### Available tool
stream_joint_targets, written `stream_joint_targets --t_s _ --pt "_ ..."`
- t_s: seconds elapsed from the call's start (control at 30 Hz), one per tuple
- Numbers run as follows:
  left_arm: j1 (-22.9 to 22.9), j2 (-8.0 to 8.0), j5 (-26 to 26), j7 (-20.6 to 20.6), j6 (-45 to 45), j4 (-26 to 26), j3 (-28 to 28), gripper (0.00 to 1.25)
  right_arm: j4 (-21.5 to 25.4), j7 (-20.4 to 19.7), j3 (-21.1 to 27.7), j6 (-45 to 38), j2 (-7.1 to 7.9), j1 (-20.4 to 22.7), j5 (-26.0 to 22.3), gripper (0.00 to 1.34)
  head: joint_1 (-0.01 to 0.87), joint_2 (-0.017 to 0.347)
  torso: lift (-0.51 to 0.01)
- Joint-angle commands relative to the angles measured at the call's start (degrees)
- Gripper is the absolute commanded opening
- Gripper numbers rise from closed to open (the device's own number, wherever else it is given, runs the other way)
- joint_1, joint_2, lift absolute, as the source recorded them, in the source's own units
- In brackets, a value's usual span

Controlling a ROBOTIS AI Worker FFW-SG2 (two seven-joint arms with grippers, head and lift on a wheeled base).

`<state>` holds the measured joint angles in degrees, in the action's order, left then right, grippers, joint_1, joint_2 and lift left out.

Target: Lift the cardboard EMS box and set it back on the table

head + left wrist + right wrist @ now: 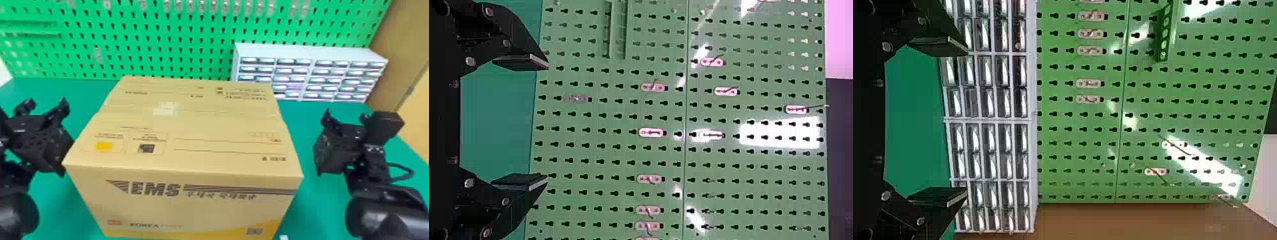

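Observation:
The closed cardboard EMS box point(182, 204) stands in the middle of the green table point(63, 210) in the head view, its printed side facing me. Beside its left side is my left gripper point(44, 107), close to the box's near left corner; I cannot tell whether they touch. My right gripper point(346, 118) is off the box's right side, with a strip of table between them. In the left wrist view the left gripper point(546, 122) has its fingers wide apart, nothing between them. The right gripper point(967, 122) is likewise open and holds nothing in the right wrist view.
Behind the box rises a green pegboard point(178, 44) with small clips on it. A white cabinet of small drawers point(306, 52) stands at the back right, near a brown panel point(399, 57). A small white object point(283, 237) lies by the box's near right corner.

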<state>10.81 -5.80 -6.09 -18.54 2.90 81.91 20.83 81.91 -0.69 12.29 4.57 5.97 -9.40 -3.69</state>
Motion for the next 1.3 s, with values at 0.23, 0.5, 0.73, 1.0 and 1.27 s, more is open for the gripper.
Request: stream_joint_targets --t_s 0.23,0.5,0.73,1.0,1.27 --pt "0.00 0.00 0.02 0.00 0.00 0.09 0.00 0.80 0.09 -0.01 0.10 0.00 -0.09 -0.09 0.00 1.05 0.678 -0.015 -0.097" --pt "0.00 0.00 0.11 0.00 0.00 0.09 0.00 0.80 0.09 0.08 -0.07 0.00 -0.09 -0.18 0.00 1.05 0.678 -0.015 -0.097" --pt "0.00 0.00 0.20 0.00 0.26 0.18 -0.09 0.80 0.18 0.08 -0.16 0.00 -0.09 -0.26 -0.09 1.05 0.678 -0.015 -0.097" --pt "0.09 0.00 0.29 0.00 0.26 0.18 -0.17 0.80 0.18 0.08 -0.16 0.00 -0.09 -0.35 -0.09 1.05 0.678 -0.015 -0.097" --pt "0.09 0.00 0.38 0.00 0.26 0.18 -0.17 0.80 0.18 0.08 -0.25 0.00 -0.09 -0.35 0.09 1.05 0.678 -0.015 -0.097"
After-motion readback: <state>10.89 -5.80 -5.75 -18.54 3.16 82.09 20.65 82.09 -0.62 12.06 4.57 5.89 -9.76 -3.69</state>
